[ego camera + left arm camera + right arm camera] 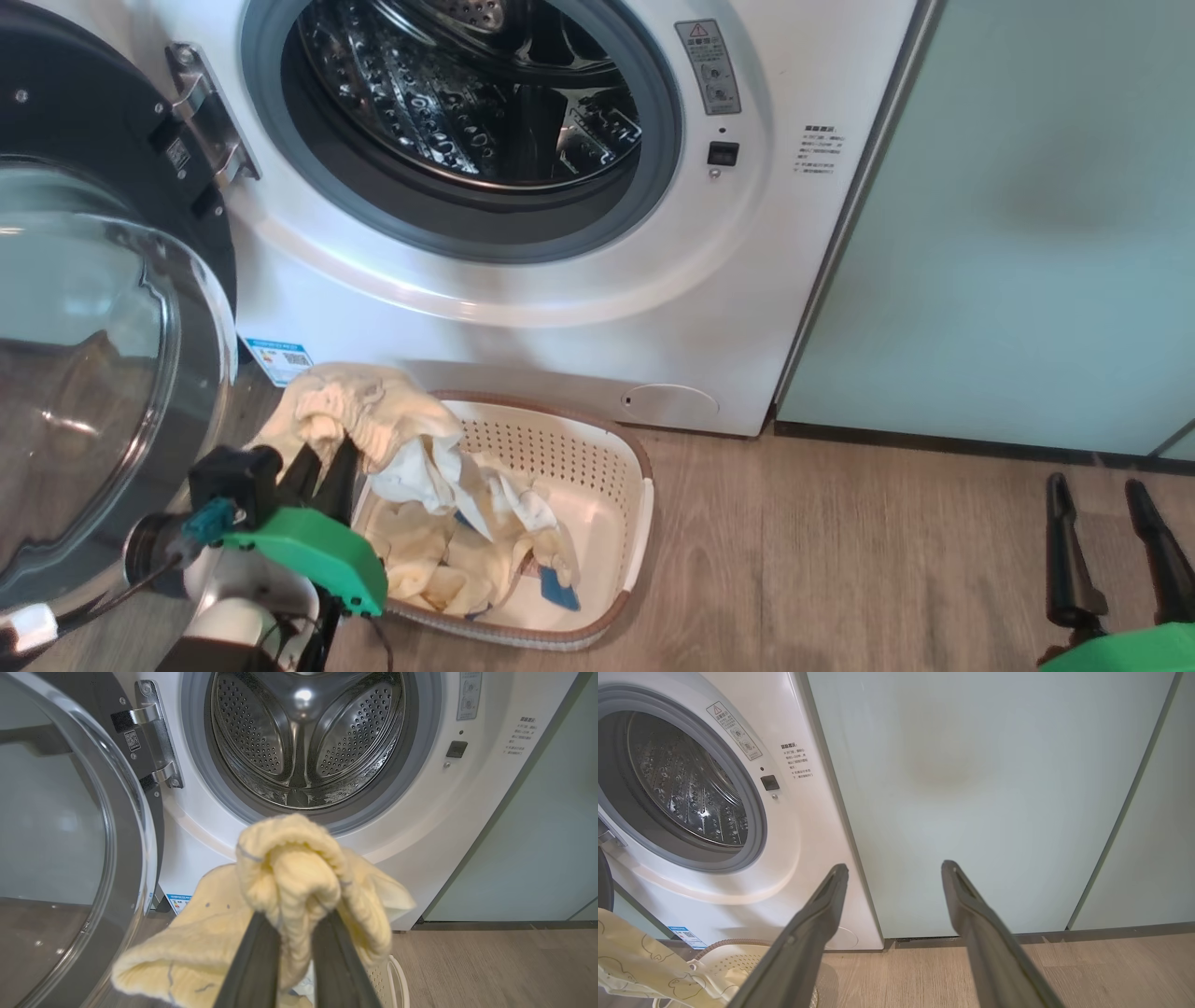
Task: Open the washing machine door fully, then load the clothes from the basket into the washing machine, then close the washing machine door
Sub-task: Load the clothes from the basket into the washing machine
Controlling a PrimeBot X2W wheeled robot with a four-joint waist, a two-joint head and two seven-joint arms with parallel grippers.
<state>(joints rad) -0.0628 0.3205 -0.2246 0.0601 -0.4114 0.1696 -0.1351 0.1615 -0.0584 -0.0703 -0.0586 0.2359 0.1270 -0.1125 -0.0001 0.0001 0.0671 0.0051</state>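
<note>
Left wrist view: left end effector pinched the clothes; the washing machine gaped straight ahead, slightly above; right end effector, spread, sat out of frame.

Bright, even indoor light, shadows soft. Glints sparkle off the steel drum of the washing machine, and left of it the washing machine door glass carries pale reflections. Both wrist views bow straight lines near their edges. The clothes below the drum, nearest the lens, go soft.
</note>
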